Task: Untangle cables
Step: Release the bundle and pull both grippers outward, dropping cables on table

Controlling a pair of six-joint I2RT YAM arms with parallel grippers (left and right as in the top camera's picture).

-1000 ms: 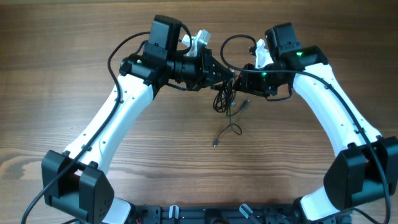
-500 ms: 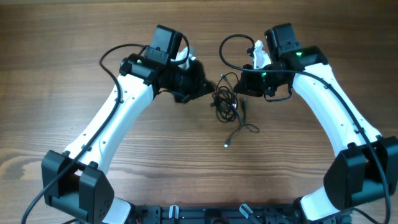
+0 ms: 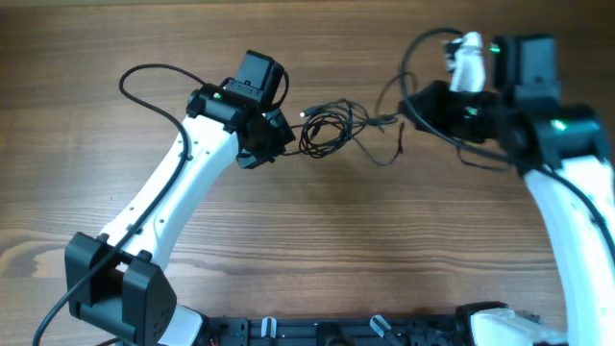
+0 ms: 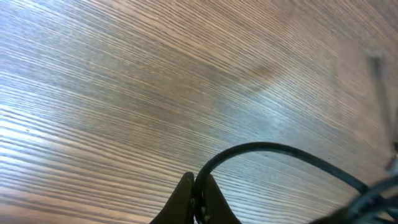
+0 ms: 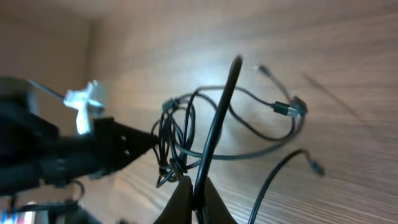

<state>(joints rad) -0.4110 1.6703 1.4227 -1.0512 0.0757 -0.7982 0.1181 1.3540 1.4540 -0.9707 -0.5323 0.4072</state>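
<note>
Several thin black cables (image 3: 332, 130) stretch between my two grippers, over the far half of the wooden table (image 3: 307, 250). Most of them are bunched in a knot of overlapping loops just beside my left gripper (image 3: 286, 132). From that knot looser strands run rightward to my right gripper (image 3: 411, 108).

My left gripper is closed tight, its jaws pressed together with no gap. In the left wrist view one black strand (image 4: 273, 152) springs from between them and arcs away to the right, so I am pinching a cable there.

My right gripper is likewise closed to a narrow pinch. In the right wrist view a single strand (image 5: 217, 118) rises straight up out of the jaws and crosses in front of the knot. Behind it the loops hang in a dark cluster near the tip of my left gripper, and a wider loop sweeps out to the right, carrying a small plug (image 5: 289, 109). Another free end (image 5: 314, 167) curls off lower right, and its tip touches nothing else.

From overhead, a short strand droops from the span near my right gripper. I cannot tell whether the loops rest on the wood or hang just clear of it.
</note>
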